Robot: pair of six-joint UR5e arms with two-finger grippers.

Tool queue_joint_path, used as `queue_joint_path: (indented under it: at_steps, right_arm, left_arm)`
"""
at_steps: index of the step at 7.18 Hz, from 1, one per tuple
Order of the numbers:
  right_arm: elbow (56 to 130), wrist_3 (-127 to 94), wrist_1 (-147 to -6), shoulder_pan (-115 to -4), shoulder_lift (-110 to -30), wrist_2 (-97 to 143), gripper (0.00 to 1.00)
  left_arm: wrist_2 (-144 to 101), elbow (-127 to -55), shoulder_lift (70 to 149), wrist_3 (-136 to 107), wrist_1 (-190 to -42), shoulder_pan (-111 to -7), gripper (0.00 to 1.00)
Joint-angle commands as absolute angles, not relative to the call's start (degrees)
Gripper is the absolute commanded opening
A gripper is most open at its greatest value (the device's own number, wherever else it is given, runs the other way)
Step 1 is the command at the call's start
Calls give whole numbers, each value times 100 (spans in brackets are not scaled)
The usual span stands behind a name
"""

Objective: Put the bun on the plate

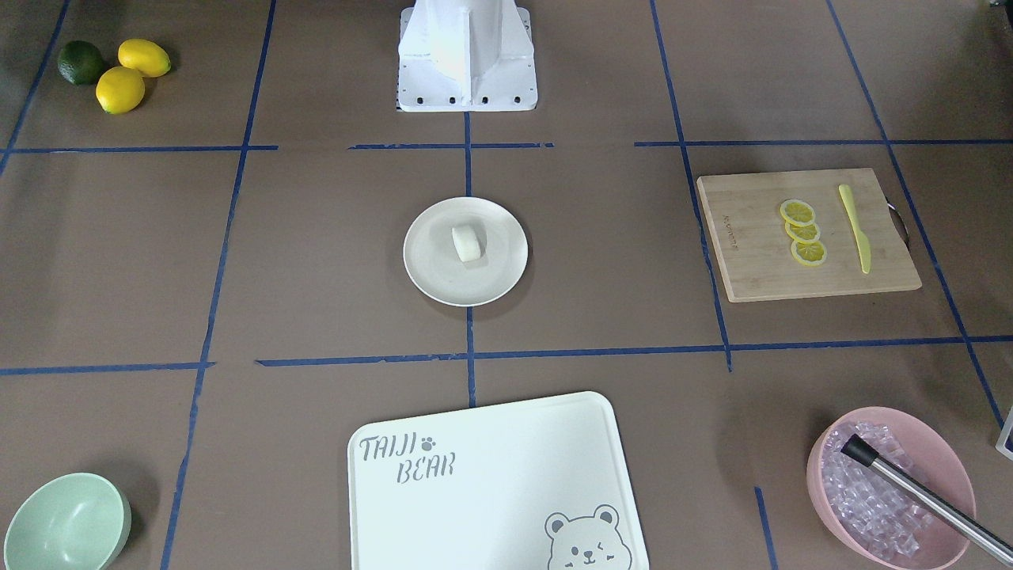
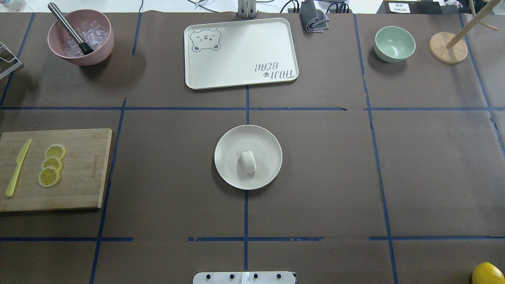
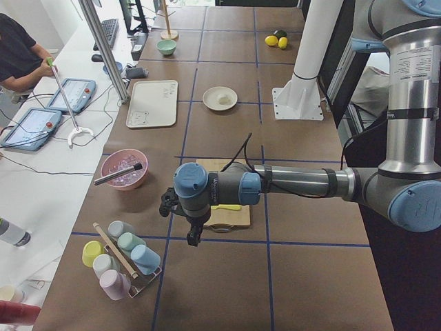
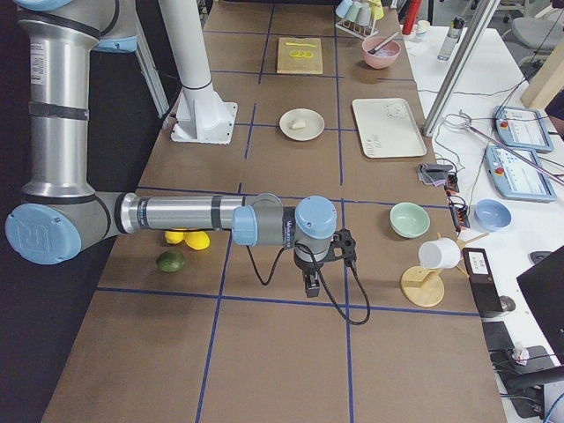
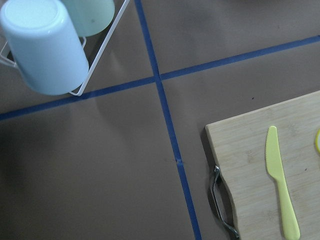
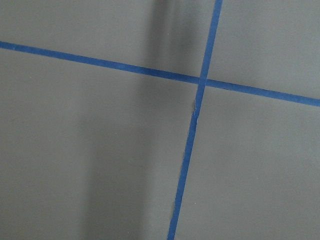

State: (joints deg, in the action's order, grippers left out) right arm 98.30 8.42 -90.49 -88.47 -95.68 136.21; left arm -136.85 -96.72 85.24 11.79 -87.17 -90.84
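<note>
The left tool point(image 3: 194, 238) hangs fingers-down over the tabletop point(image 2: 335, 165), between the end of the wooden cutting board point(image 2: 79, 169) and a rack of upturned pastel cups point(image 3: 120, 258). Its fingers are spread wide. The right tool point(image 4: 310, 284) hangs the same way at the far end, above a cross of blue tape, with two lemons point(image 4: 187, 238) and a lime point(image 4: 170, 261) just behind its arm. Its fingers are spread wide too. Neither tool has anything visible in it, and both are well apart from the middle of the tabletop.

There, seen from over the robot's shoulders, the plate point(image 2: 232, 146) sits on the centre tape line. The bun point(image 2: 248, 161) lies on it near the middle, a touch toward 6 o'clock.

From the plate:
- At 12 o'clock is the bear-printed tray point(image 2: 240, 55).
- At 9 o'clock is the cutting board, carrying three lemon slices point(image 2: 51, 165) in a row and a yellow knife point(image 2: 17, 167) beside them.
- At about 10 o'clock is a pink bowl point(image 2: 102, 43) of ice cubes, with a metal handle leaning in it.
- At about 2 o'clock is a mint green bowl point(image 2: 394, 43).
</note>
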Motion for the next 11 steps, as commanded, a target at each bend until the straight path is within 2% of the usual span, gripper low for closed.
queue_joint_path:
  at_steps: [1, 6, 11]
  right_arm:
    - [9826, 966, -9044, -8842, -9580, 12977, 100]
    - [9791, 967, -9097, -8842, -9597, 13341, 100]
    - [9765, 958, -9088, -8842, -9510, 13324, 100]
  left_arm:
    - [-13711, -9755, 8395, 1002, -8736, -9088, 100]
    - [-13685, -9677, 8376, 958, -8684, -9079, 100]
    - [-13711, -10178, 8193, 483, -7988, -9079, 100]
